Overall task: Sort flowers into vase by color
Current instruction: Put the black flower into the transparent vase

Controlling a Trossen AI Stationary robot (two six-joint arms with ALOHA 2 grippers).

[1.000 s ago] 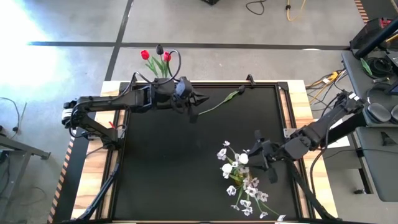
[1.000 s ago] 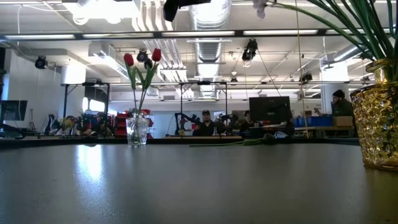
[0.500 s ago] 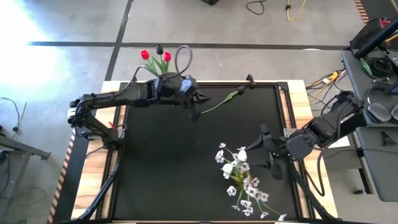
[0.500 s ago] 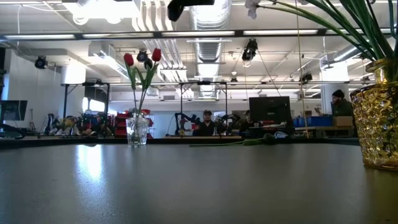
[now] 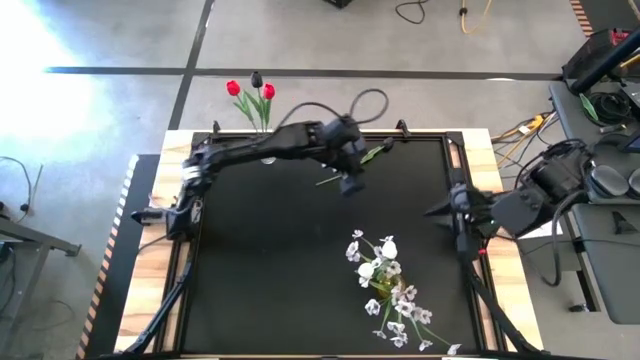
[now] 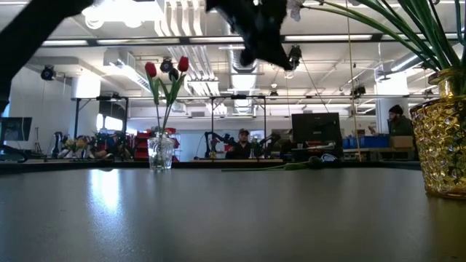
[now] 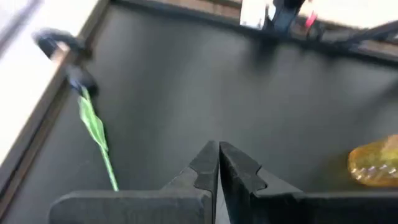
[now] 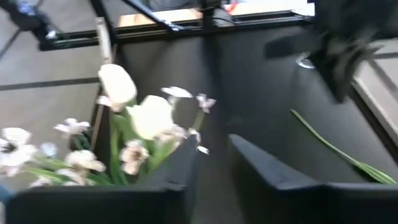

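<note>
Left tool point(image 5: 350, 183) closed and empty, above the far-centre bench point(image 5: 260, 260), just by a loose dark tulip point(image 5: 365, 157). Right tool point(image 5: 450, 212) at right edge, fingers parted, holding nothing. High view mostly hides the gold vase under flowers. Low view shows clear glass vase point(image 6: 161, 153) with red tulips point(image 6: 166, 68) far-left, gold vase point(image 6: 440, 149) with white flowers point(image 5: 385, 285) near-right.

My 2 arms: matte black jointed links, black cable looping above the left arm point(image 5: 262, 150), wedge-shaped fingers point(image 7: 242, 169).
</note>
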